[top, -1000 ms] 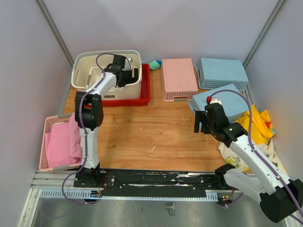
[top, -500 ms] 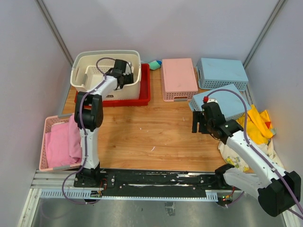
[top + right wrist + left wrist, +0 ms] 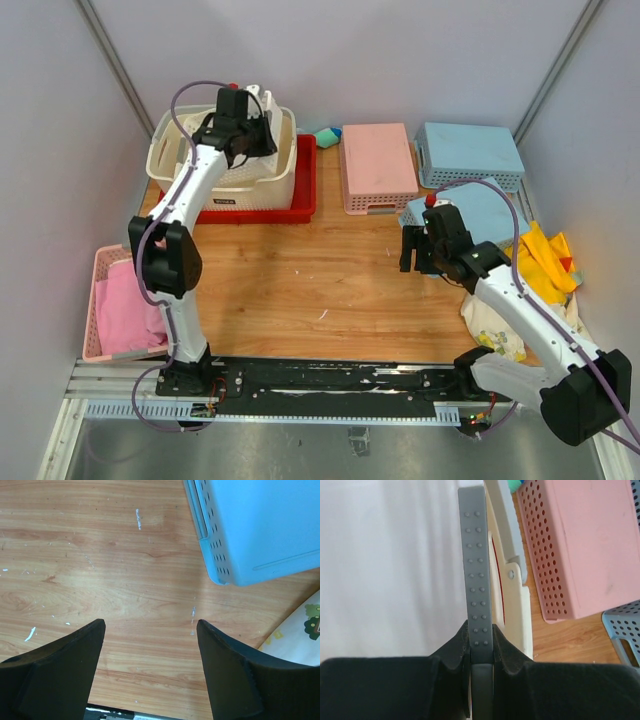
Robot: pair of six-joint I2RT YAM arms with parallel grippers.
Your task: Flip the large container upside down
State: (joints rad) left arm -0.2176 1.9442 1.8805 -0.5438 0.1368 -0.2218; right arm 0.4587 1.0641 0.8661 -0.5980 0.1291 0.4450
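Reading left to right across the table: one pink basket of cloth; one large container, cream, opening upward, seated in one red tray at the far left corner; one upturned pink basket; two blue ones, a far blue basket and a near blue basket. Left gripper: jaws pinched on a pale dotted strip raised over the container; the strip belongs to a white basket from inside the container. Right gripper: jaws spread wide above bare wood, holding nothing.
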